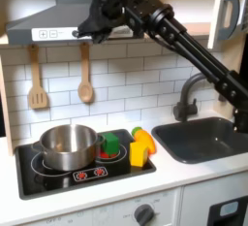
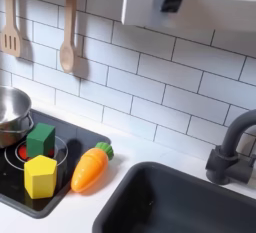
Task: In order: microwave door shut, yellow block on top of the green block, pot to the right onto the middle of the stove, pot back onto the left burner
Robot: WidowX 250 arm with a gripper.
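- Tool [image 1: 89,28] is seen raised near the hood; whether spread or pressed together cannot be told.
- Far below it, the pot [image 1: 66,145] is seated on the stove [image 1: 58,179], beside the green block [image 1: 110,145] and yellow block [image 1: 141,150].

1. In the first exterior view the gripper [image 1: 94,24] was a dark blur, and whether its jaws were apart could not be told.
2. In the second exterior view the pot [image 2: 10,114] was cut off by the picture's left edge.
3. In the first exterior view the microwave door [image 1: 231,13] ran off the right edge.
4. The yellow block hid the lower part of the green block.
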